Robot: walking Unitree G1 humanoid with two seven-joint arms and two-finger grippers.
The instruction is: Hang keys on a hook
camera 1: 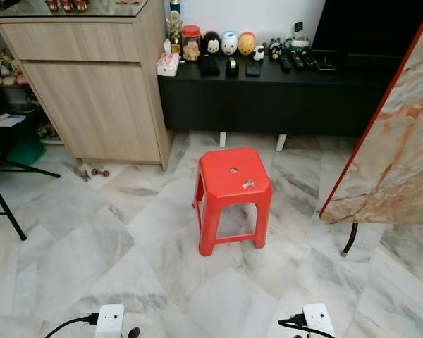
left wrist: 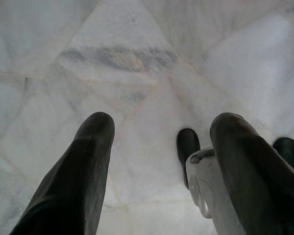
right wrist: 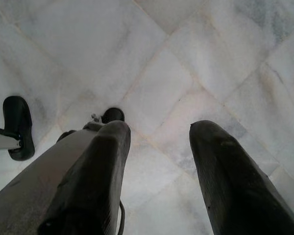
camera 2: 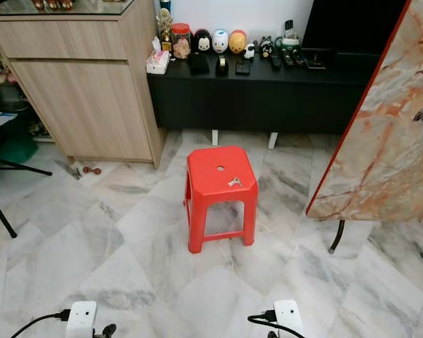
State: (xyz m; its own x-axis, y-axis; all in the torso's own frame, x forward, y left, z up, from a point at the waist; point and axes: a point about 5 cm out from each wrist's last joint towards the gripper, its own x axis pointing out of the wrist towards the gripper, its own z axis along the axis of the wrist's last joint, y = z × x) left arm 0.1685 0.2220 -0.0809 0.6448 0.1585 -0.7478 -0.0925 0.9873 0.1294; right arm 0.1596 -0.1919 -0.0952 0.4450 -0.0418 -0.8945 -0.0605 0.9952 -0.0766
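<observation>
A small bunch of keys (camera 1: 248, 184) lies on the seat of a red plastic stool (camera 1: 229, 172) standing on the marble floor ahead of me. Both arms hang low at my sides, far short of the stool. My left gripper (left wrist: 161, 142) points down at the floor tiles, open with nothing between its fingers. My right gripper (right wrist: 159, 147) is open too, over bare marble. No hook can be made out.
A wooden cabinet (camera 1: 92, 91) stands at the back left, next to a black low console (camera 1: 268, 91) carrying figurines and remotes. A marble-patterned slab on black legs (camera 1: 395, 155) leans at the right. A black chair leg (camera 1: 3, 204) is at the left.
</observation>
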